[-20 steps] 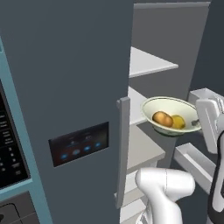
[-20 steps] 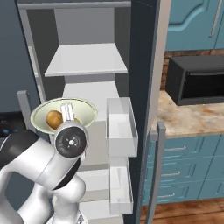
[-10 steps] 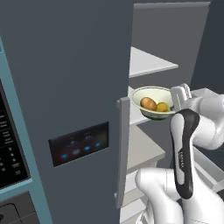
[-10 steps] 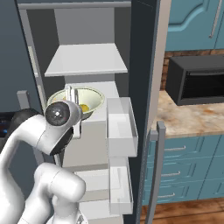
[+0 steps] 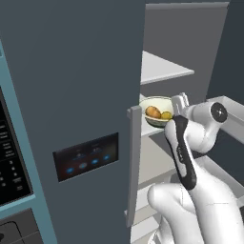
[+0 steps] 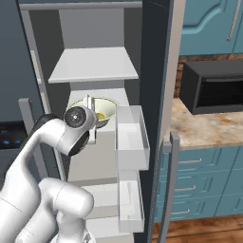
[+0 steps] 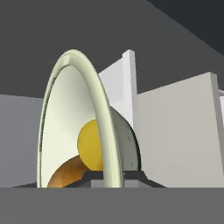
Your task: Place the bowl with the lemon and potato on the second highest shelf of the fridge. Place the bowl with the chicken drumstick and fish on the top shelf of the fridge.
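The cream bowl with the lemon and potato (image 5: 153, 101) (image 6: 105, 105) is inside the open fridge, at the front of the second highest shelf (image 5: 148, 132) (image 6: 110, 93). I cannot tell if it touches the board. The lemon (image 5: 166, 115) (image 6: 101, 116) (image 7: 89, 145) and the potato (image 5: 152, 112) (image 7: 64, 176) lie in it. My gripper (image 5: 179, 102) (image 6: 88, 105) (image 7: 114, 176) is shut on the bowl's rim (image 7: 101, 127), which runs edge-on up the hand view. The top shelf (image 5: 163, 69) (image 6: 95, 69) above is bare. The bowl with the chicken drumstick and fish is out of view.
The closed left fridge door (image 5: 71, 95) with its control panel (image 5: 86, 160) and handle (image 5: 133, 162) stands close to the arm. White door bins (image 6: 131, 137) hang on the open right door (image 6: 158, 95). A microwave (image 6: 213, 92) sits on the stone counter (image 6: 204, 130).
The arm has swung the bowl from in front of the fridge into it, to the second highest shelf. The grip on the rim has stayed shut.
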Tool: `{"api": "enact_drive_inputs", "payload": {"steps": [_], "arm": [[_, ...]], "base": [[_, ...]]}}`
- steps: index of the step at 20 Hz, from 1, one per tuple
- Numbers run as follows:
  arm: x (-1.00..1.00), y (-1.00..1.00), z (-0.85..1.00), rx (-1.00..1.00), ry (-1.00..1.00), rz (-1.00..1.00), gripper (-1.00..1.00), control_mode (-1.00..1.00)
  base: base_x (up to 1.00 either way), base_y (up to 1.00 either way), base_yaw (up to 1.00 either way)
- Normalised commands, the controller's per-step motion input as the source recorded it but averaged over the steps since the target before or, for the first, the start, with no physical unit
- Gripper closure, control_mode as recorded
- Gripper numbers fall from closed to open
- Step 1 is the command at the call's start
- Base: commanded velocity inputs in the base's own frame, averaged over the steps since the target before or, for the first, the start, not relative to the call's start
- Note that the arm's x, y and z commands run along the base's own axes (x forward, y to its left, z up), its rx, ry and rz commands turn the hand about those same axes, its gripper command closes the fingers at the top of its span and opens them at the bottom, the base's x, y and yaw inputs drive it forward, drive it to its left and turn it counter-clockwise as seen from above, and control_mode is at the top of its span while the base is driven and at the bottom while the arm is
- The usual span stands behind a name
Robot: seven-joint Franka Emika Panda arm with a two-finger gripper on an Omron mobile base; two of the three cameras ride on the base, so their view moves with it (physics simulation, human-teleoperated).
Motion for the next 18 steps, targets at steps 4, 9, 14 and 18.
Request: {"api": "enact_drive_inputs", "payload": {"steps": [4, 9, 14, 18], "arm": [[0.74, 0.00, -0.30, 0.00, 0.11, 0.00, 1.00, -1.00], [0.80, 0.02, -0.38, 0.00, 0.01, 0.00, 1.00, -1.00], [0.80, 0.00, -0.34, 0.00, 0.00, 0.00, 1.00, -1.00], [0.87, 0.00, -0.21, 0.00, 0.02, 0.00, 1.00, -1.00]], "base": [[0.00, 0.00, 0.00], [0.00, 0.00, 0.00], [0.00, 0.00, 0.00], [0.00, 0.00, 0.00]]}}
